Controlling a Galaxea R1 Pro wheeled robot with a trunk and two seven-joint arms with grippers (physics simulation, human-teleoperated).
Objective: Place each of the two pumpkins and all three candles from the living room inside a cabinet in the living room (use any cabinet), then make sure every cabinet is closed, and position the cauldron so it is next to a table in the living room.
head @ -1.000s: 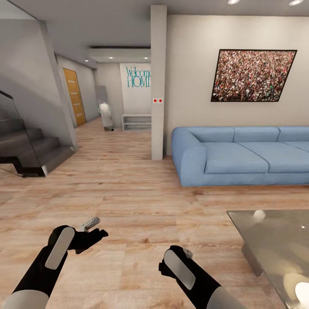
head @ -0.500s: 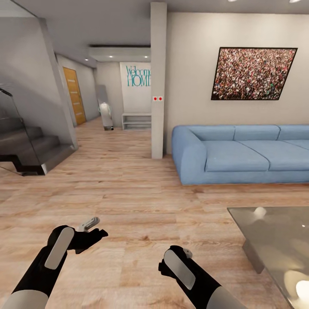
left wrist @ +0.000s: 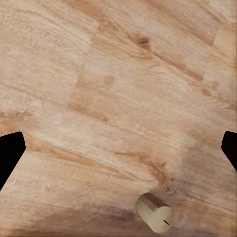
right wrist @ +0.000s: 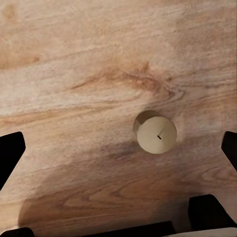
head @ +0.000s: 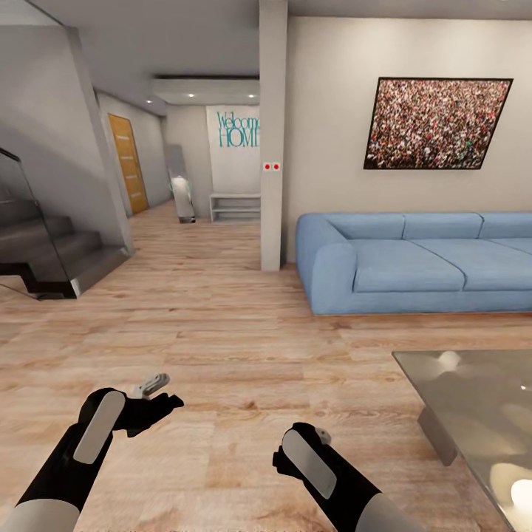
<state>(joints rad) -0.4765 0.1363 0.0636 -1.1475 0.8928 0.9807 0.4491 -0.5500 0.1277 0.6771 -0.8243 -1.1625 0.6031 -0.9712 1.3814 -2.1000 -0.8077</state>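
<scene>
Pale wood-plank flooring [head: 222,347] runs through the head view, with the grey translucent glass-topped low desk [head: 473,399] ahead of the robot on its right and a long blue sofa [head: 414,262] beyond the desk against the wall. Both black arms hang low over the floor beside the desk; the left gripper [head: 151,395] and the right gripper [head: 314,436] hold nothing I can see there. In the left wrist view, the dark jaw tips sit wide apart over bare planks, and a short cream cylindrical candle [left wrist: 154,213] with a small wick stands on the floor near them. In the right wrist view, the jaws are likewise spread apart, with a candle of the same kind [right wrist: 156,132] upright on the planks between them and untouched. Judging from this, candle collection has hardly begun; pumpkins, cabinet and cauldron remain ahead.
</scene>
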